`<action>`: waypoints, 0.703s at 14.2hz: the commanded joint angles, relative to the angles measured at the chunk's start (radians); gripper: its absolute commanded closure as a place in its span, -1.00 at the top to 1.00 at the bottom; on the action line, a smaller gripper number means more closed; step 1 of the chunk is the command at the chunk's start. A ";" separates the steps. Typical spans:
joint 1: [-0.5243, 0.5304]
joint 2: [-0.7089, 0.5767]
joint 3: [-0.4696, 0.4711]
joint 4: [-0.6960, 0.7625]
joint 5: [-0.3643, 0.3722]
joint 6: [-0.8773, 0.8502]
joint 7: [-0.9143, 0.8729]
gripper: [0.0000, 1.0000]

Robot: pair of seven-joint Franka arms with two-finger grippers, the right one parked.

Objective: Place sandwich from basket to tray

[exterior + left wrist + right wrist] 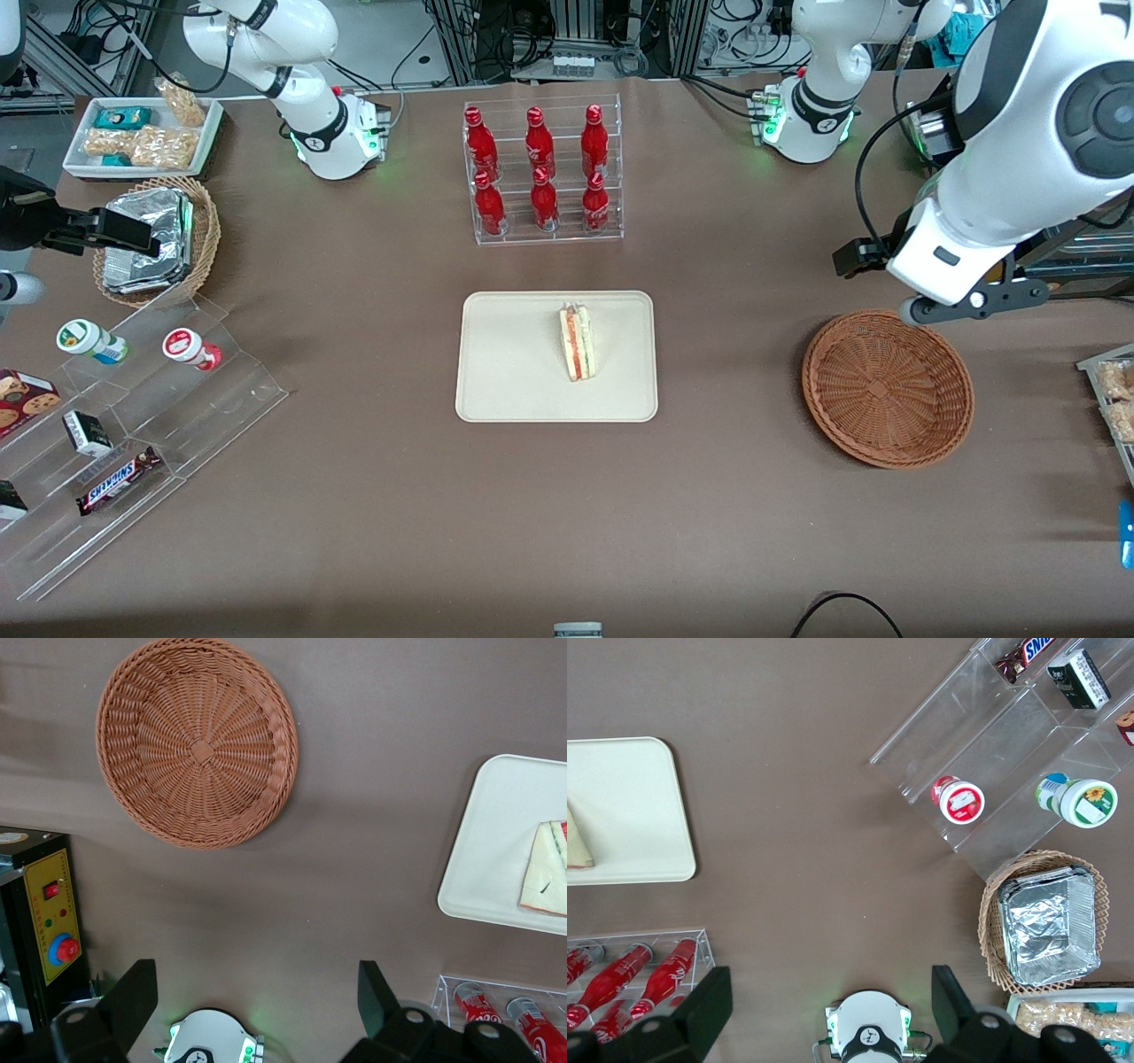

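Sandwich [578,342] sits on the tray [505,372], toward its three o'clock edge; basket [887,386] bare; gripper [257,1005] hangs above the table near it, fingers spread, empty; soft, light bread, I'd say: pinch the flat faces gently.

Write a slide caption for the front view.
Sandwich lies on tray; basket empty; open hand raised above table.

We see a reddish-brown wicker basket [888,387] with a radiating woven pattern on a dull brown bench [354,496], and a cream-beige tray [514,363] carrying a sandwich [578,342] of pale bread with red-orange and green layers. Our left arm's gripper [257,1010] has black jaws spread wide, held high over the bench near the basket. Six bright red bottles [537,168] stand in a clear rack.
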 commanded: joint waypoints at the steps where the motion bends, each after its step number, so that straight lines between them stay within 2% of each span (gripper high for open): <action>1: 0.000 -0.042 0.028 0.033 -0.026 -0.116 0.000 1.00; 3: -0.001 -0.067 0.052 0.027 -0.014 -0.192 -0.035 1.00; 10: 0.003 -0.099 0.081 0.005 -0.021 -0.142 -0.019 1.00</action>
